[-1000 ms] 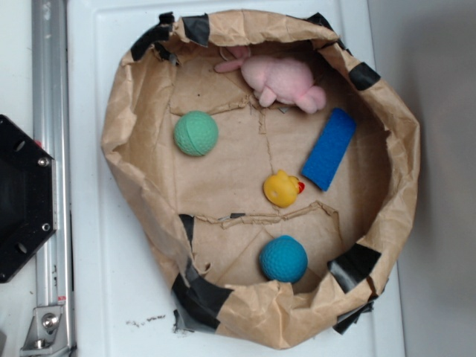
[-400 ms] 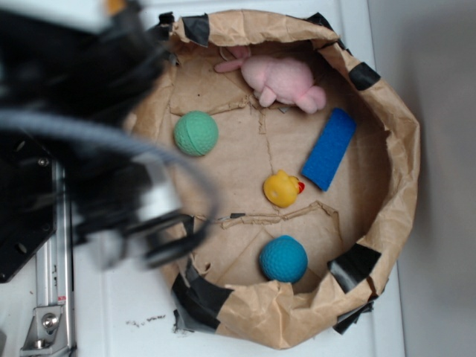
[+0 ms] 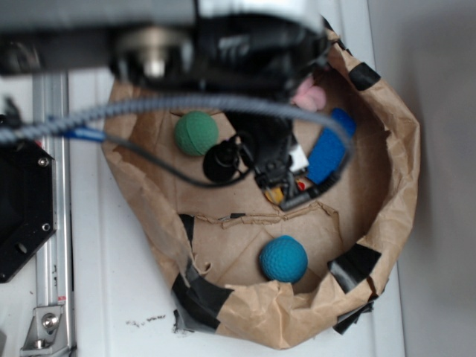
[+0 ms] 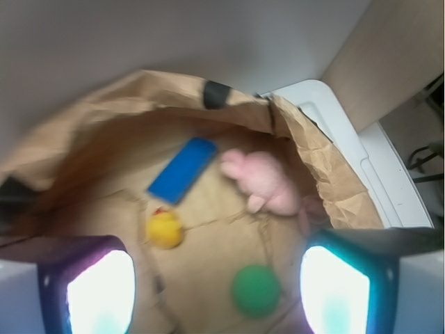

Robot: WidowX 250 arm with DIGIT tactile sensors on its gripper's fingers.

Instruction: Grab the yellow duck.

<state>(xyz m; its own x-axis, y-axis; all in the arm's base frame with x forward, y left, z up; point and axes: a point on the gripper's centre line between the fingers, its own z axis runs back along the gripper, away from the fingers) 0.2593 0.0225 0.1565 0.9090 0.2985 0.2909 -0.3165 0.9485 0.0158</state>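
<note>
Exterior: claw (image 3: pixel 286 186) hangs over the paper basin (image 3: pixel 401 171), hiding most of the yellow duck (image 3: pixel 277 195). Wrist: fingers (image 4: pixel 101 292) spread wide, empty; duck at 10 o'clock from the green ball (image 4: pixel 256 291), likely pre-grasp approach.

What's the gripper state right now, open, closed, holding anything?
Gripper: open, holding nothing. The yellow duck lies loose on the paper ahead of the fingers.
</note>
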